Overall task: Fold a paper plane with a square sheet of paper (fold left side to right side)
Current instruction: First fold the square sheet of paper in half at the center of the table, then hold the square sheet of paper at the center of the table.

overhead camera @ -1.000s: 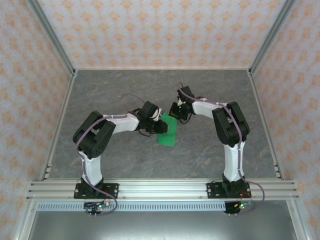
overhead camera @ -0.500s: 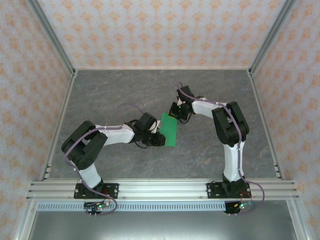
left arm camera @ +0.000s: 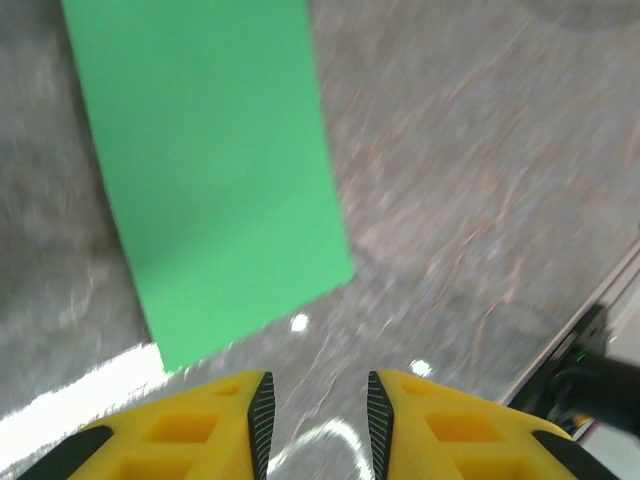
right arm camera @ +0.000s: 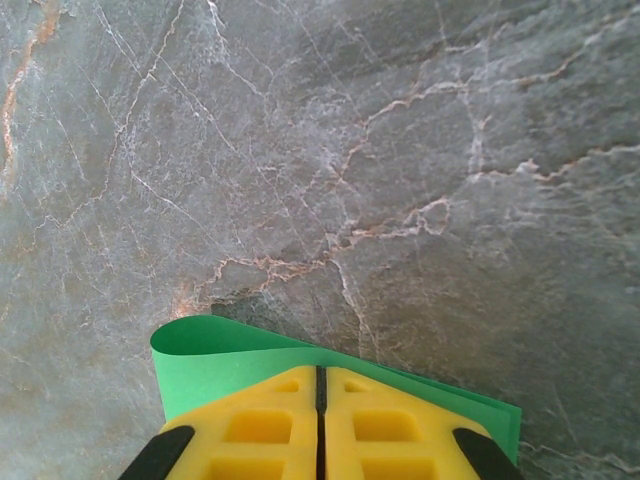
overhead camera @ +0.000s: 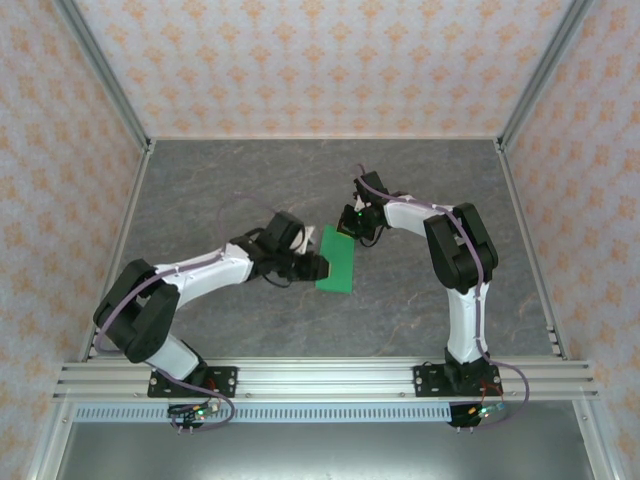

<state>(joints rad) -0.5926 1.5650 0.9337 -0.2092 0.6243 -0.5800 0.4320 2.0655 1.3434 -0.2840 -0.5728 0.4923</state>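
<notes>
Currently a bright green sheet of paper (overhead camera: 337,264) is lying near the middle of a grey, marble-veined table (overhead camera: 220,190), between two robot arms. From above it is showing as a narrow upright rectangle, not a square, so the left half appears to be lying over the right half already.

The right gripper (overhead camera: 350,229) is sitting at the far top corner of the paper. In its wrist view, its yellow fingers (right arm camera: 260,425) are pressing together on the paper (right arm camera: 230,350), pinning it. Beside them the green layer is curling over in a soft rounded loop, not a sharp crease, and a second layer edge is peeking out at the right.

The left gripper (overhead camera: 315,266) is hovering just beside the left long edge of the paper. In its wrist view, its yellow, ridged fingers (left arm camera: 215,420) are standing slightly apart with nothing between them, and the paper (left arm camera: 210,170) is lying flat ahead and to the left, smooth, matte and a little blurred.

Judging from this, the left-to-right fold is laid over but not yet flattened. The next move is probably calling for the left gripper to press and slide along the folded edge while the right one is pinning the corner, so the thin, springy sheet does not shift or reopen.
</notes>
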